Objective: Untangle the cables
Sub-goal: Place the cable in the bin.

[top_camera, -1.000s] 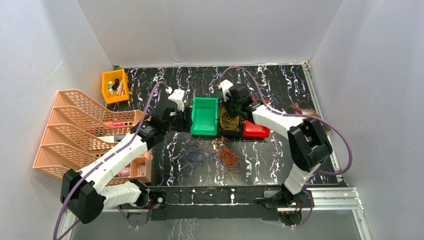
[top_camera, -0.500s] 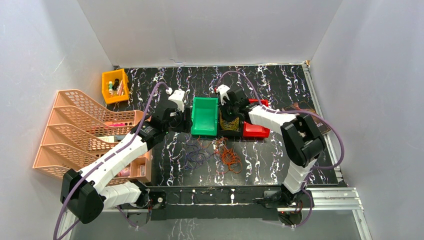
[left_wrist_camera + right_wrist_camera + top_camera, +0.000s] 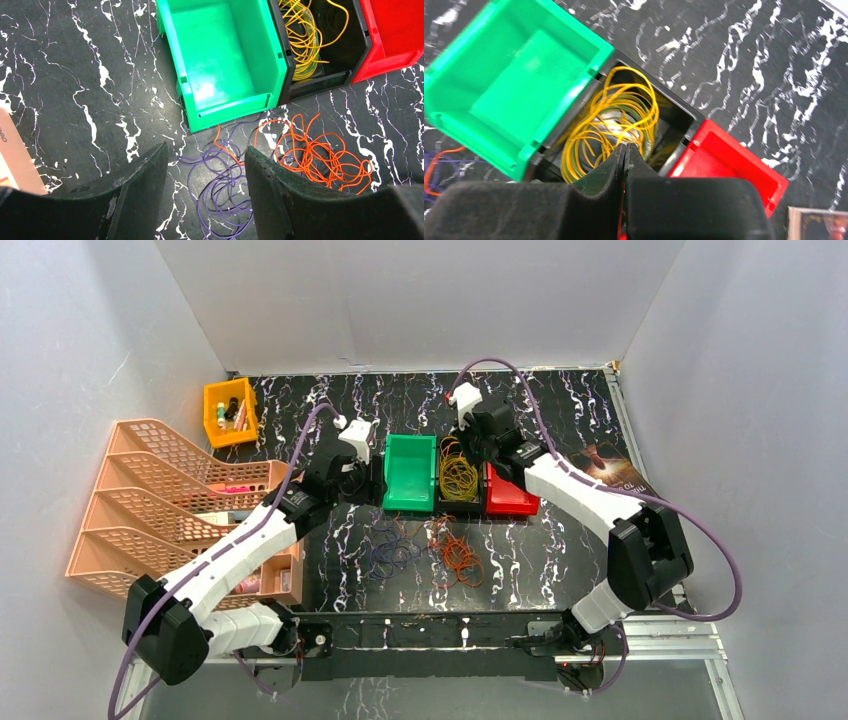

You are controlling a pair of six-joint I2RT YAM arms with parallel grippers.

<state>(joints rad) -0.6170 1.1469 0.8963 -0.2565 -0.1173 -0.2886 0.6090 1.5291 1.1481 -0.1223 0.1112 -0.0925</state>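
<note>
- Top view: shows yellow cables coiled inside black bin, apart from the rest. Counts as the one colour sorted.
- Shows green bin and red bin on either side of it, with nothing visible inside.
- Finds purple cables and orange cables loose on tabletop, just in front of the bins, side by side and touching. Judges roughly a third done, with two bunches left to part and bin.
- Leaves open tabletop right of the orange bunch and beyond the bins. Puts trays well off to the left.
- Left wrist view: has left end effector about half open, holding nothing, above the purple bunch. Shows an orange strand crossing into the purple loops close to the green bin's front edge. Means little room on the bin side and more toward the near edge.
- Right wrist view: has right end effector pressed together over the black bin, above the yellow coil, no strand seen between the pads. Shows bin walls close on both sides.
</note>
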